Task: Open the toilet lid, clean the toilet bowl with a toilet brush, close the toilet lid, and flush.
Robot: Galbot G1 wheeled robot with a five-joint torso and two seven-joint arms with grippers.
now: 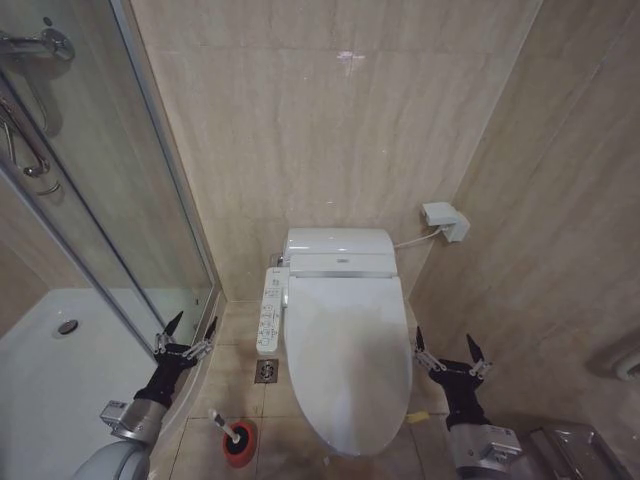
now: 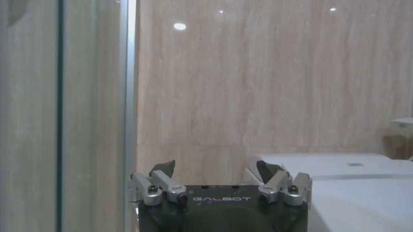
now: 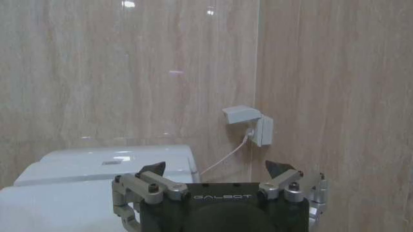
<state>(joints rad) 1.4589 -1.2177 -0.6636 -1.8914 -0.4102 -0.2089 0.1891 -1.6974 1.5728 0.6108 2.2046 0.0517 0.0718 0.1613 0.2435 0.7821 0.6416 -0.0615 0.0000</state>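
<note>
Toilet lid [image 1: 346, 355] smooth white plastic, slightly glossy, faint scuffs. Control panel [image 1: 269, 310] white plastic, matt. Wall tiles [image 1: 330, 120] polished beige stone-look, glossy, light spots reflecting. Floor tiles [image 1: 240, 370] same beige, duller. Shower screen [image 1: 110, 190] clear glass in brushed metal frame. Shower tray [image 1: 50, 370] smooth white, glossy. Floor drain [image 1: 266, 371] bare metal. Brush holder [image 1: 240, 443] red plastic, shiny. Socket cover [image 1: 446, 221] white plastic. Left gripper [image 1: 186, 332] and right gripper [image 1: 450, 350]: silvery metal knuckles, black matt fingertips, dark body.
</note>
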